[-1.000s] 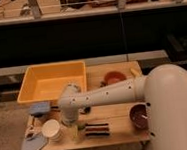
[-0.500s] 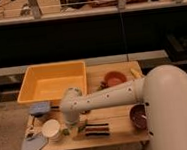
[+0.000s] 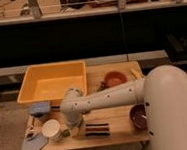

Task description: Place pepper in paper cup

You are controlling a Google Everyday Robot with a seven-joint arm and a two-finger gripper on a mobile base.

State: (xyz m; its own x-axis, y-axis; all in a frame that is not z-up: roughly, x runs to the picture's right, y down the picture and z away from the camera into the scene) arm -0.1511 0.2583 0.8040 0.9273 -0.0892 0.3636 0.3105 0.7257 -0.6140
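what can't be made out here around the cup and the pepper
camera view, gripper: low between paper cup and striped block; its tip is hidden under the arm's wrist.
camera view, pepper: only a green sliver by the cup; held or not, cannot tell.
camera view, brown bowl: partly cut off by the robot's white body.

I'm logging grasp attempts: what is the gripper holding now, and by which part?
It cannot be told. The gripper is down at the table between the paper cup and the striped block, and the arm hides whatever it may grip.
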